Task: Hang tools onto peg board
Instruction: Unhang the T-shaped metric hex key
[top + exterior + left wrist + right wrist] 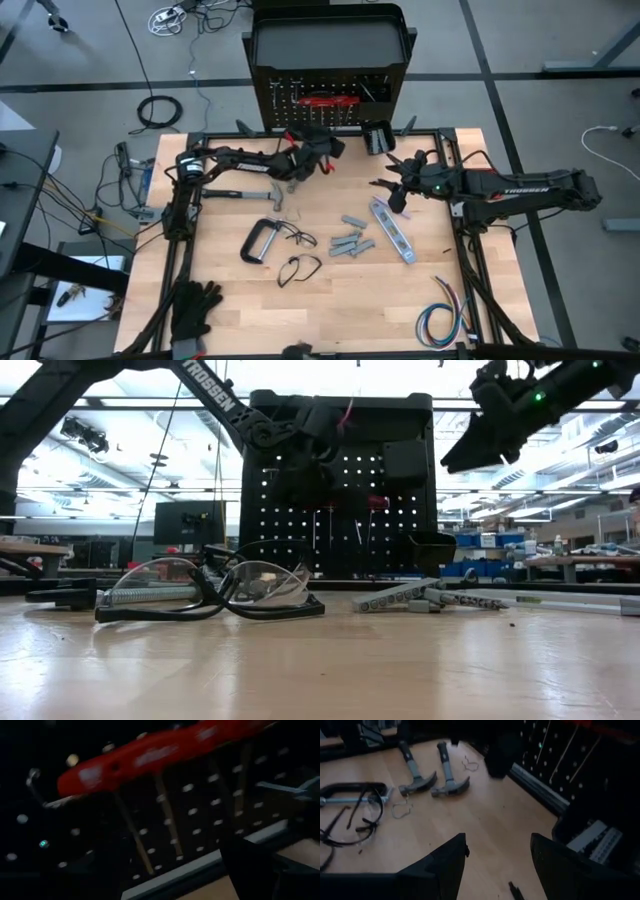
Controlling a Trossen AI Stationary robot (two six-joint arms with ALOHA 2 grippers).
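The jaws of the left gripper point(318, 148) stand spread and empty close against the upright black perforated metal peg board point(330, 100), facing a red-handled tool point(150, 757) that already hangs there on a silver hook. The jaws of the right gripper point(392, 192) are spread as well, holding nothing, raised above the wooden desk point(330, 320) near its far right part. Judged from above, the two black-handled steel hammers point(245, 192) lie at about half past seven from the left gripper, long axes running roughly three to nine, so that arm is the nearer. The silver flat bar tool point(392, 230) lies at six o'clock, just below the right gripper.
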